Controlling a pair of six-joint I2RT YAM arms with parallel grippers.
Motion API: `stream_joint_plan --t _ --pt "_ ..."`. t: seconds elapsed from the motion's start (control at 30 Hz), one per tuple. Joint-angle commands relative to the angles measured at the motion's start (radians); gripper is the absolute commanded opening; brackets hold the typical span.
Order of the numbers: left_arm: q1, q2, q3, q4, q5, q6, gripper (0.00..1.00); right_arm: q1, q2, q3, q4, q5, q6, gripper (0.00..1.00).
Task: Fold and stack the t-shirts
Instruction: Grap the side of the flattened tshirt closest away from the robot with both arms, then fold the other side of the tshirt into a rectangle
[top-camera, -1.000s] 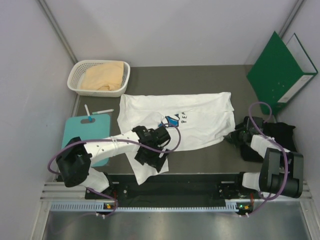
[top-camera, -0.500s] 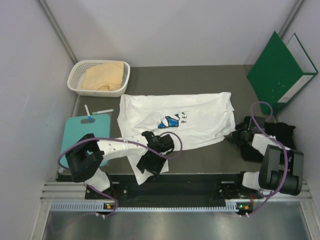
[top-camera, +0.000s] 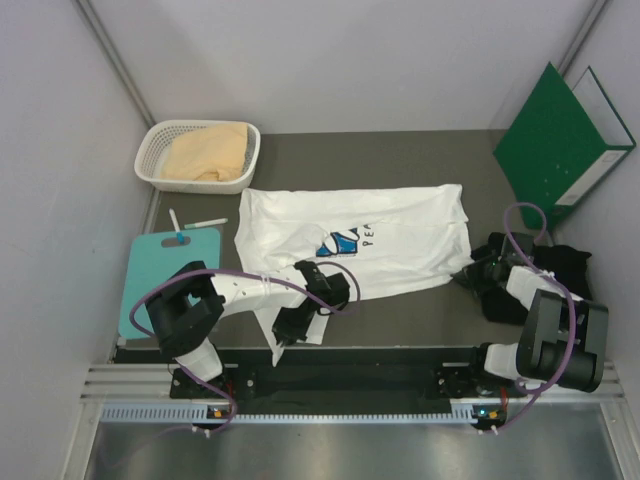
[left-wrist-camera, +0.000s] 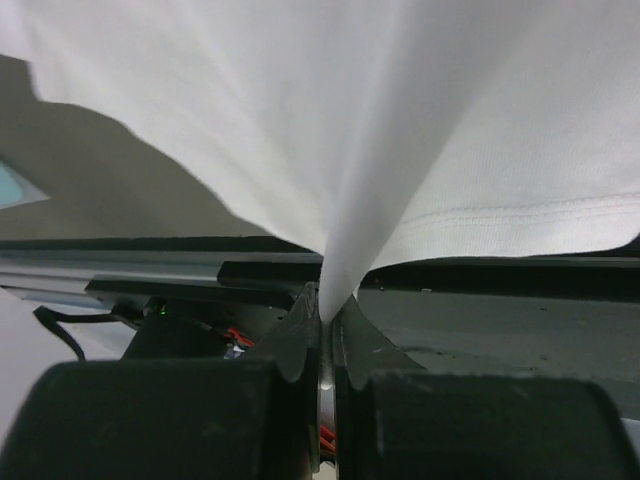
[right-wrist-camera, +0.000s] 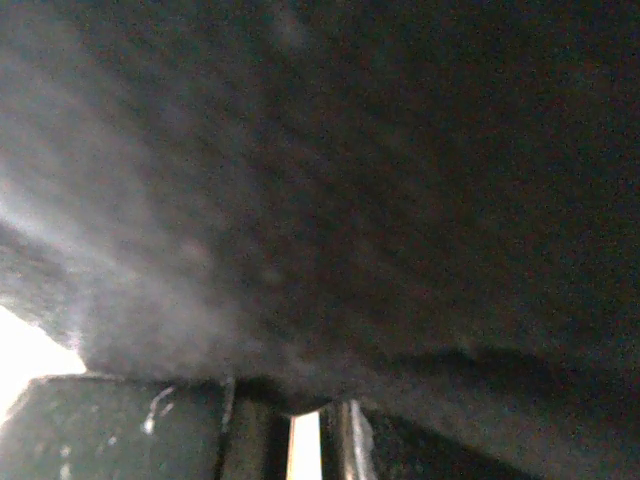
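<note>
Left claw (left-wrist-camera: 325, 312) tight, probably t-shirt (left-wrist-camera: 420, 120) hem

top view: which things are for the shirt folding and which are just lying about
For the job: white shirt, black shirt, tan shirt.
Lying about: basket, teal board, green binder, small white sticks.

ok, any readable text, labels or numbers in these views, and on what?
"PEA": small dark letters on the white cloth t-shirt, right of its blue print; any further letters cannot be made out.
Flat green binder: nothing readable.
Both wrist views: no text.
</note>
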Motion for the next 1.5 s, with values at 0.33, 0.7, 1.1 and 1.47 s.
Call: stream_joint_plan --t 0.33,0.7,1.1,1.47 --pt "0.176 0.066 0.326 -0.32 -0.267 0.002 0.0 -0.019 -0.022 0.141 -0.128 -0.014 -0.115 0.01" --pt "0.429 0.15 0.542 -0.309 -0.356 0.163 0.0 0.002 0.146 0.424 -0.209 -0.086 -0.25 0.02" --pt "0.531 0.374 0.858 -0.312 -0.437 0.254 0.0 0.053 0.473 0.716 -0.235 -0.148 -0.364 0.03" --pt "0.575 0.581 1.116 -0.369 -0.545 0.303 0.0 0.149 0.723 1.001 -0.341 -0.112 -0.431 0.09"
